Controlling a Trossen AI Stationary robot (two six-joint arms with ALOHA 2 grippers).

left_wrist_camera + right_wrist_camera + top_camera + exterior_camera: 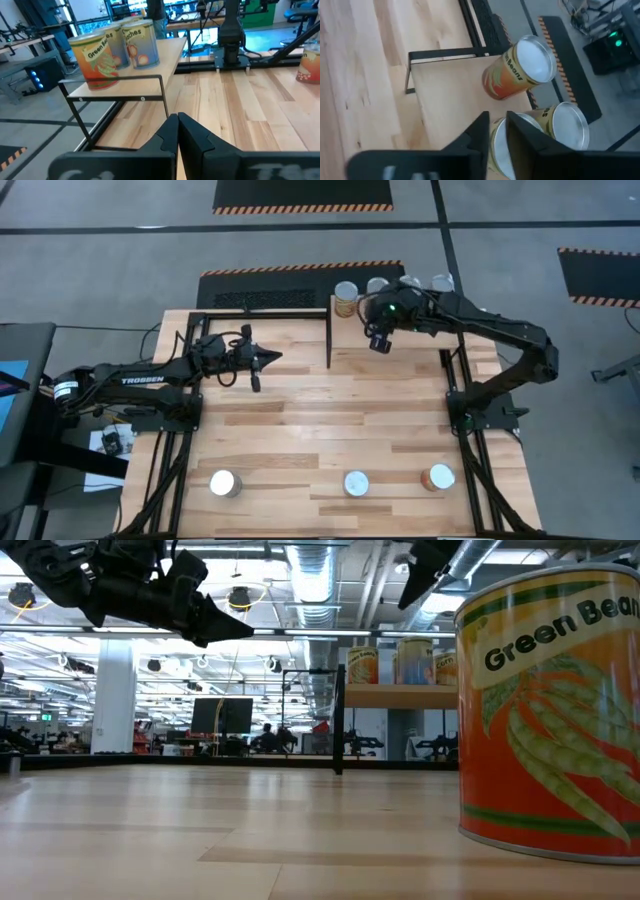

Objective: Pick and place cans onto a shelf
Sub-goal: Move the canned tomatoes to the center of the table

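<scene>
Hovering above the shelf's (400, 305) cans (345, 291), the right hand (378, 343) is slightly spread.

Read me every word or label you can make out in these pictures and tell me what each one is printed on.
"Green Bean", cut off by the picture's edge: orange can close to the low camera.
"Green Be...", partly turned away: orange can on the shelf.
"...ches", start hidden: blue can on the shelf.
"...n Beans": shelf can in the right wrist view.
"TROSSEN": left arm.
Other shelf can labels: too small to read.
</scene>
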